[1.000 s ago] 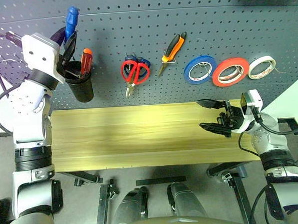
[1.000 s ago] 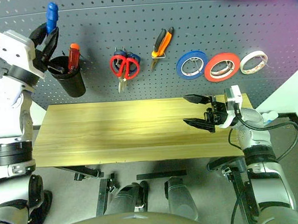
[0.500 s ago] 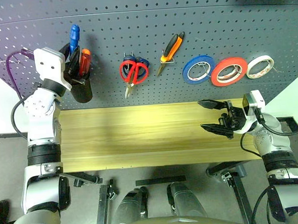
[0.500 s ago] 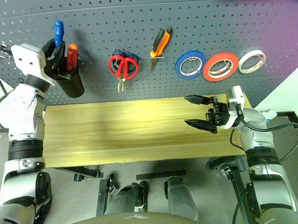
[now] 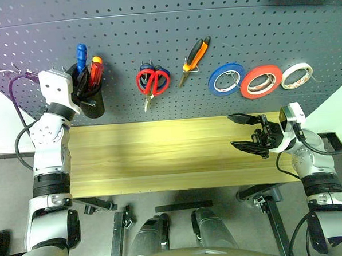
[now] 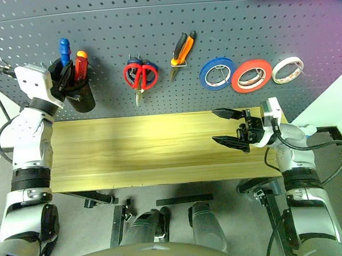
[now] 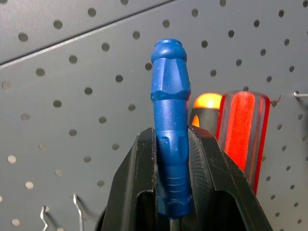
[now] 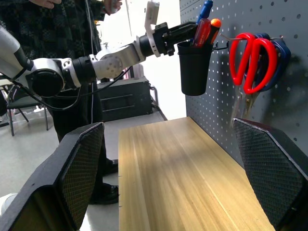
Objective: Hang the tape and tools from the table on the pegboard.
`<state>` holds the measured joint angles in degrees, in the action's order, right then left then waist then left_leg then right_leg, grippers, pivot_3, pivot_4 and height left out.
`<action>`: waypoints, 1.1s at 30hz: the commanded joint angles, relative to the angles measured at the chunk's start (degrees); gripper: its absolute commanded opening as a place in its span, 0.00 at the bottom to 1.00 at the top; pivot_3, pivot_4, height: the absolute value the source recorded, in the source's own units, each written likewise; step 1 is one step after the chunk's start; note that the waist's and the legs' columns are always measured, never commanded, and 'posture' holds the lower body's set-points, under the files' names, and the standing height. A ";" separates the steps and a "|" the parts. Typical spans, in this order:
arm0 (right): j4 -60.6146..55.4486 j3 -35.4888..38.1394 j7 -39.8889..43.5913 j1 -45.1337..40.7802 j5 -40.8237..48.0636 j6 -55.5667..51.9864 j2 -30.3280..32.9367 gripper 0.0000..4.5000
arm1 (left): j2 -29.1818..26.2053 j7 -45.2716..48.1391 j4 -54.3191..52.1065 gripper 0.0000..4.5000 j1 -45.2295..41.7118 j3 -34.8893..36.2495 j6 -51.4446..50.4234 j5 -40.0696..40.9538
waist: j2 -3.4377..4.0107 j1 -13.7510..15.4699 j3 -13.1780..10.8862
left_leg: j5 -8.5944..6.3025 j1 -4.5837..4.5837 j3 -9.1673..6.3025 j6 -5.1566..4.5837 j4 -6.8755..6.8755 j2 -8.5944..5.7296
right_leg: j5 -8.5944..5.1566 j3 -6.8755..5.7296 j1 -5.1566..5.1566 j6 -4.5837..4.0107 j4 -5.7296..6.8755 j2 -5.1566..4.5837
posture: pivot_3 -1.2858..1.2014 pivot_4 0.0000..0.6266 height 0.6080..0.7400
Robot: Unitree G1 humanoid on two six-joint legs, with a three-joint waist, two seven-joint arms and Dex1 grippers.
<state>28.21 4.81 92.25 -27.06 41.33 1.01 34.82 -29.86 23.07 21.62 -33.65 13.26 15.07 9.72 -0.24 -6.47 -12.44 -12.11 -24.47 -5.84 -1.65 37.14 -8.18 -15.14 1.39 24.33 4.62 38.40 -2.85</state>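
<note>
The blue screwdriver (image 7: 169,130) is pinched by its handle between the left gripper's (image 5: 84,89) two black fingers, handle end up, with the lower part already down inside the black cup (image 5: 92,103) that hangs on the pegboard (image 5: 172,42). In the left wrist view the red-and-yellow screwdriver (image 7: 240,132) stands just beside those fingers, in the same cup.

Going away from that gripper along the board: red scissors (image 5: 152,83) hang on a hook, with the blue scissors (image 5: 162,73) tucked right behind them. Next come the pliers (image 5: 195,57), hung at a tilt with the orange-and-black handles up. Then the three rolls in a row, blue tape (image 5: 227,79), red tape (image 5: 261,81) and white tape (image 5: 298,76), the red one just touching or overlapping its neighbours, hard to tell which.

The right gripper (image 5: 245,133) hovers over the far end of the wooden table (image 5: 161,154), below the rolls, fingers spread wide with nothing between them, pointing back along the tabletop toward the left arm.

A person (image 8: 53,29) in dark clothes stands past the table end, beyond the left arm, in the right wrist view.
</note>
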 commanded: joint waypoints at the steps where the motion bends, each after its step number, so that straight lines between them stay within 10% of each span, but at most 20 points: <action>1: -1.54 0.68 0.25 -0.73 0.53 0.31 0.18 1.00 | -0.93 -0.64 -1.90 0.11 1.62 2.64 -0.40 1.46 | 0.00 -0.51 0.00 | 0.00 0.00 0.00 0.00 0.00 0.00 | 0.00 0.00 0.00 0.00 0.00 0.00 | 0.42 0.31 1.00; 12: -1.00 0.82 0.25 -1.09 0.35 0.40 0.23 1.00 | -0.14 -0.85 -5.42 0.98 3.82 3.95 -1.77 4.59 | 0.00 -0.60 0.00 | -0.01 0.02 0.00 -0.01 0.02 0.01 | 0.00 0.00 -0.02 0.00 0.01 0.00 | 0.43 0.31 1.00; 33: 0.00 0.98 0.25 -3.26 5.81 -2.45 -0.41 1.00 | 2.64 4.24 -28.34 1.00 0.43 -3.24 -19.29 13.30 | -0.01 -0.50 0.01 | -0.01 0.01 0.01 -0.01 0.02 0.01 | 0.00 -0.01 -0.05 0.00 0.00 0.00 | 0.43 0.26 1.00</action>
<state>29.10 4.82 92.27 -29.54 45.32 -0.97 34.41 -27.20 25.01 -3.56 -33.33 11.68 -1.13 20.47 -0.25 -6.97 -12.43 -12.12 -24.45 -5.84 -1.66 37.16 -8.17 -15.14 1.38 24.28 4.62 38.40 -2.84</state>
